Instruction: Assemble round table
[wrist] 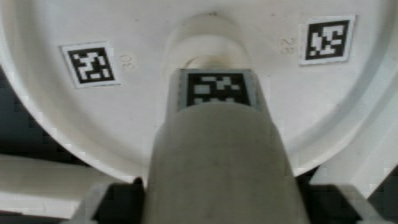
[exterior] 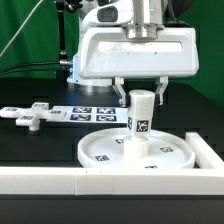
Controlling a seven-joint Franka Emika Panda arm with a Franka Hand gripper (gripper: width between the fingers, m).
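Parts of the kit number three: one round disc (exterior: 186, 158), one post (exterior: 141, 116) and one cross-shaped piece (exterior: 30, 117), all white plastic with black-and-white square tags.

The disc lies flat on the black table (exterior: 30, 145), near the front and towards the exterior view's right, and a low raised rim runs around it. Four tags can be made out on its upper face in the exterior view. The wrist view shows two on the disc (wrist: 71, 115), one on either side of the post (wrist: 210, 150).

The post is a short, thick cylinder standing upright at about the middle of the disc, with its foot on a short hub rising from the disc. It carries one tag on the side turned to the front, and the wrist view shows one tag on its side.

The cross-shaped piece lies flat on the table, well apart from the disc, at the exterior view's far left. At least two small tags sit on its arms.

One gripper (exterior: 142, 100) hangs straight over the post. Its two fingers (exterior: 122, 97) are closed, one on each side of the post's top. The gripper holds the post between them.

One marker board (exterior: 92, 113) lies behind the disc, between it and the cross-shaped piece, with four tags countable. A white rail (exterior: 40, 181) runs along the near edge, just in front of the disc, and another white stretch runs back along the right. Whether they are one piece cannot be told.
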